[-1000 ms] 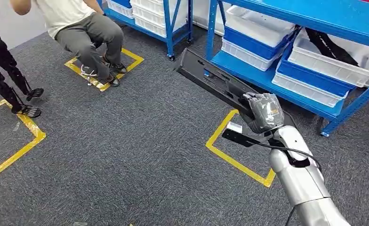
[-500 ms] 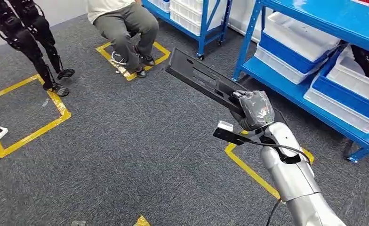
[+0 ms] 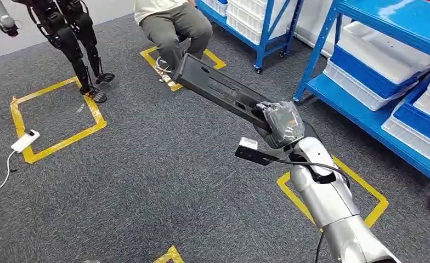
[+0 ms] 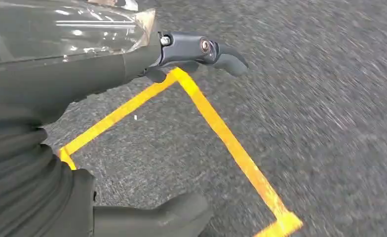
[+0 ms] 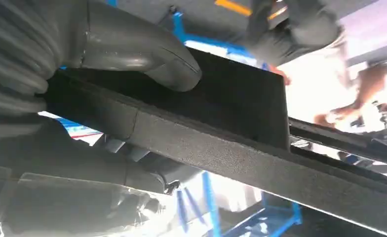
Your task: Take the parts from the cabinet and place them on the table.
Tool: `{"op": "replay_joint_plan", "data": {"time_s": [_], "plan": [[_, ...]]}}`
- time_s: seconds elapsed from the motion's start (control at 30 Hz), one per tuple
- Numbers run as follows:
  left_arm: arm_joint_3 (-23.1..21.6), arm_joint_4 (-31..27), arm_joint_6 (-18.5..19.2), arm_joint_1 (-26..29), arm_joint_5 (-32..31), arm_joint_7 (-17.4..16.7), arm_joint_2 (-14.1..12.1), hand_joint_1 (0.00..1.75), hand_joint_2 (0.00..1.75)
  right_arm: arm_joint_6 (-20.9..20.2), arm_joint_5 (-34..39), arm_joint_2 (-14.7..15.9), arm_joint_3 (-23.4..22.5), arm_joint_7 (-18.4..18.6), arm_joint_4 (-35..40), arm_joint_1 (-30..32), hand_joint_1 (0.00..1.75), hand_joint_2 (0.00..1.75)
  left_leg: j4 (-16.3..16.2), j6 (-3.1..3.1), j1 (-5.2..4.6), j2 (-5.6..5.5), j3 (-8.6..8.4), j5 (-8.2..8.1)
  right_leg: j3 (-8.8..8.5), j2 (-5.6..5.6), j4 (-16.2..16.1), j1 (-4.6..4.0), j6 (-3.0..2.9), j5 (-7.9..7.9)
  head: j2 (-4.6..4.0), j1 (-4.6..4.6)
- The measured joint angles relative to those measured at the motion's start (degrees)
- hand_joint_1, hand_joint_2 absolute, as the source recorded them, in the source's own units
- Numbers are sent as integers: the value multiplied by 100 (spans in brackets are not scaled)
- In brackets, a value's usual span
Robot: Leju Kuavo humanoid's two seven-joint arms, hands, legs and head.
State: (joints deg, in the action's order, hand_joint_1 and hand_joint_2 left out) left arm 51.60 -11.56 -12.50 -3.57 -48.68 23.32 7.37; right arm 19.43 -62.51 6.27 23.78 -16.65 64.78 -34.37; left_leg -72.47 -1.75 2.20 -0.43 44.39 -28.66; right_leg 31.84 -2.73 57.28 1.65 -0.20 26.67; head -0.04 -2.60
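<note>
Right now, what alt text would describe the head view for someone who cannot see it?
A silver robot arm's right hand grips a long black part held out above grey carpet marked with yellow tape squares. A seated person and blue shelving with white bins stand behind.

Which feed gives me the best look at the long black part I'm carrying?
Head view: it shows the long black part whole, held by the right hand. The right wrist view shows a close stretch of it under the thumb. The left wrist view faces carpet.
</note>
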Motion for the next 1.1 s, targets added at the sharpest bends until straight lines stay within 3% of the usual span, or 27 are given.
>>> {"op": "replay_joint_plan", "data": {"time_s": [0.03, 0.07, 0.1, 0.13, 0.17, 0.2, 0.27, 0.3, 0.33, 0.4, 0.43, 0.47, 0.5, 0.57, 0.6, 0.63, 0.73, 0.77, 0.8, 0.83, 0.87, 0.93, 0.97, 1.0, 1.03, 1.07, 1.1], "plan": [[7, 0, 0, 0, 0, -2, -2, 0, 175, 6, 0, -18, 17, 2, -15, 0, 175, 175, 440, -45, 38, 54, -243, 218, -18, -53, 6, 27, 34, 20, 0, 0], [9, 0, 0, -1, 0, -2, -7, 0, 175, 13, 0, -20, 33, 9, -29, -4, 175, 175, 973, -107, 81, 183, -556, 431, -44, -110, 23, 58, 88, 52, 0, -2], [15, 0, 2, -11, 0, -2, 0, 0, 175, 26, 0, -26, 44, 13, -35, -20, 175, 175, 1326, -180, 116, 427, -748, 451, -54, -168, 64, 31, 163, 95, 0, -4], [20, 4, 4, -26, 0, 0, 53, 0, 175, 35, 0, -22, 48, 15, -37, -42, 175, 175, 1311, -117, 70, 404, -741, 463, 17, -188, 84, -72, 221, 141, 0, -29], [39, 2, 4, -30, 0, -2, 33, 0, 175, 46, -2, -22, 64, 15, -48, -61, 175, 175, 1299, -5, 28, 307, -720, 447, -35, -231, 64, -75, 262, 151, 0, 40], [48, 2, 4, -27, 0, -2, 37, 0, 175, 59, -2, -44, 74, 15, -55, -69, 175, 175, 1298, 56, -4, 265, -707, 449, -92, -272, 22, -99, 300, 138, 0, 48], [59, 0, 2, -22, 2, -2, 31, 0, 175, 68, -2, -72, 96, 15, -68, -60, 175, 175, 1328, 193, -33, 139, -721, 483, -109, -315, 0, -26, 379, 159, 0, 50], [63, 0, 2, -19, 2, 0, 28, 0, 175, 70, -2, -66, 112, 15, -77, -59, 175, 175, 1332, 229, -36, 83, -722, 490, -59, -92, 136, 3, 367, 266, 0, 83], [70, 0, 2, -20, 9, 2, 26, 0, 175, 74, -2, -63, 120, 15, -79, -58, 175, 175, 1332, 257, -49, 37, -719, 489, 85, 67, 456, -2, 309, 437, 0, 87], [90, 0, 0, -25, 9, 26, 18, 0, 175, 90, -11, -59, 147, 15, -109, -37, 175, 175, 1332, 345, -106, -80, -716, 487, 613, 196, 1519, -19, 221, 839, 0, 105], [90, 0, 2, -21, 7, 37, 18, 0, 175, 94, -22, -52, 160, 24, -127, -12, 175, 175, 1332, 365, -142, -157, -716, 486, 831, 216, 1896, -55, 212, 932, 0, 109], [90, 0, 11, -19, 2, 57, 20, 0, 175, 96, -39, -50, 173, 42, -140, 5, 175, 175, 1331, 384, -176, -235, -717, 489, 912, 241, 1973, -99, 213, 907, 0, 107], [90, 0, 31, -19, -2, 83, 20, 0, 175, 103, -64, -50, 184, 61, -144, 13, 175, 175, 1330, 393, -211, -315, -719, 494, 862, 266, 1777, -147, 207, 788, 0, 107], [90, 0, 48, -22, -11, 112, 18, 0, 175, 116, -90, -48, 192, 83, -142, 6, 175, 175, 1329, 405, -261, -463, -745, 501, 445, 369, 804, -258, 170, 340, 0, 105], [92, 0, 52, -20, -11, 120, 22, 0, 175, 125, -94, -42, 192, 87, -142, -8, 175, 175, 1334, 406, -251, -521, -747, 502, 208, 583, 269, -324, 108, 119, 0, 109], [94, 2, 55, -23, -11, 120, 50, 0, 175, 129, -98, -33, 192, 98, -142, -15, 175, 175, 1306, 401, -303, -569, -723, 501, 137, 748, 155, -340, -14, 47, 0, 74], [94, 0, 68, 5, -22, 125, 39, 0, 175, 144, -107, -46, 223, 101, -142, -31, 175, 175, 1348, 352, -251, -717, -692, 545, 128, 579, 119, -349, -105, 7, 0, 113], [94, 0, 68, 12, -22, 127, 39, 0, 175, 146, -111, -55, 232, 101, -142, -29, 175, 175, 1353, 327, -277, -786, -693, 552, 85, 511, 27, -302, -144, -32, 0, 114], [94, 2, 68, 24, -32, 129, 24, 0, 175, 146, -120, -59, 234, 113, -142, -32, 175, 175, 1261, 320, -300, -531, -659, 473, 23, 427, -47, -253, -176, -73, 0, 118], [92, 0, 68, 22, -46, 131, 22, 0, 175, 153, -122, -66, 234, 120, -140, -39, 175, 175, 1021, 265, -307, -260, -556, 283, -6, 373, -73, -247, -198, -74, 0, 92], [94, 0, 70, 8, -46, 131, 2, 0, 175, 153, -131, -63, 236, 120, -142, -52, 175, 175, 630, 215, -278, -125, -364, 66, -12, 323, -73, -247, -214, -72, 0, 107], [92, 0, 79, -1, -46, 129, -20, 0, 175, 146, -166, -66, 241, 120, -142, -48, 175, 175, -246, 129, -194, -47, 99, -291, -5, 183, -72, -244, -226, -62, 0, 103], [94, 0, 90, 1, -46, 122, -26, 0, 175, 144, -173, -68, 249, 120, -142, -44, 175, 175, -426, 87, -151, -36, 206, -301, -1, 116, -72, -233, -223, -59, 0, 98], [94, 0, 92, 5, -46, 118, -33, 0, 175, 142, -181, -74, 262, 120, -147, -47, 175, 175, -292, 35, -104, -18, 149, -161, -2, 50, -70, -212, -204, -46, 0, 105], [94, 0, 92, 5, -46, 118, -41, 0, 175, 142, -192, -85, 275, 120, -155, -58, 175, 175, 69, -1, -71, 23, -40, 48, -9, -4, -68, -191, -179, -30, 0, 98], [94, 0, 94, 4, -46, 118, -48, 0, 175, 142, -208, -96, 286, 120, -164, -71, 175, 175, 623, -41, -42, 101, -349, 292, -22, -61, -57, -165, -140, -6, 0, 103], [94, 0, 94, 0, -46, 120, -52, 0, 175, 144, -210, -101, 300, 118, -164, -89, 175, 175, 1125, -74, -31, 289, -656, 464, -35, -106, -28, -168, -97, 22, 0, 98]]}}
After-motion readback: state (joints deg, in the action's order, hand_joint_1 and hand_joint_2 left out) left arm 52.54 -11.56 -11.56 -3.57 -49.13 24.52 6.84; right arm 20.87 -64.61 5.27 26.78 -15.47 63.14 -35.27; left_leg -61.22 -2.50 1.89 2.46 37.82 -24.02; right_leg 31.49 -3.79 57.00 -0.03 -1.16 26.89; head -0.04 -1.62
